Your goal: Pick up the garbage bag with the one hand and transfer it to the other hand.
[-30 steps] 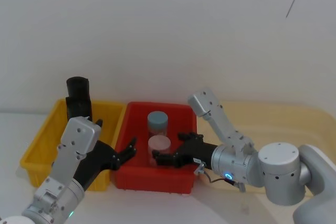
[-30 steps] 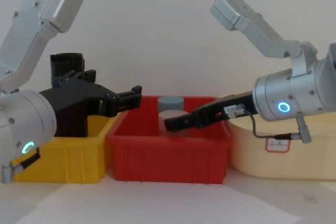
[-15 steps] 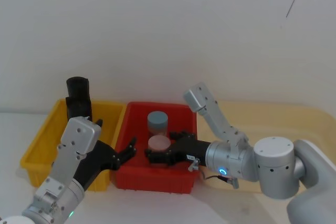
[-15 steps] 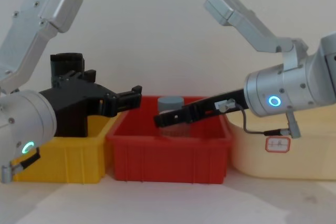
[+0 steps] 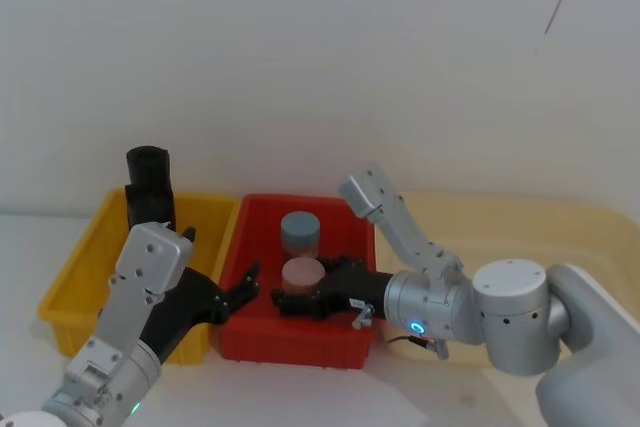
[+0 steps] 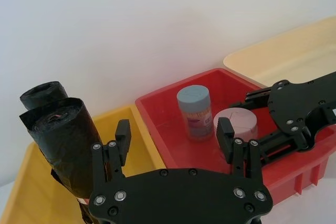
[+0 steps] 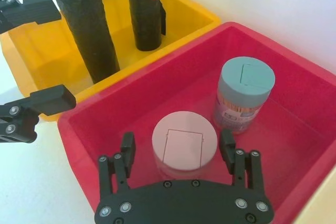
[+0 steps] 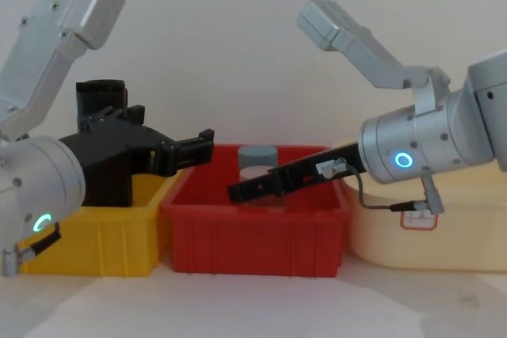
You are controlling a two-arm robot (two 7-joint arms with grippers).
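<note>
Hazards at the approach stage. The left gripper [image 6: 173,135], on the green-ringed arm, is spread wide and holds nothing. The garbage bag [image 6: 63,145] stands upright in the yellow bin [image 5: 75,267], outside the gap and just beside the outer face of one finger [image 6: 122,135], with a second roll [image 6: 44,94] close behind it. Closing from here would likely catch only air. A sideways correction could push the bag against its neighbour or tip it, and the bin wall below the fingers could snag a descent. The right gripper [image 7: 177,142], on the blue-ringed arm, is also spread, and it straddles the pink-lidded jar [image 5: 303,273] in the red bin [image 5: 300,347]. Closing there would seize the jar rather than receive the bag. Both grippers' fingertips lie near each other over the red bin, so contact between them is a risk.
</note>
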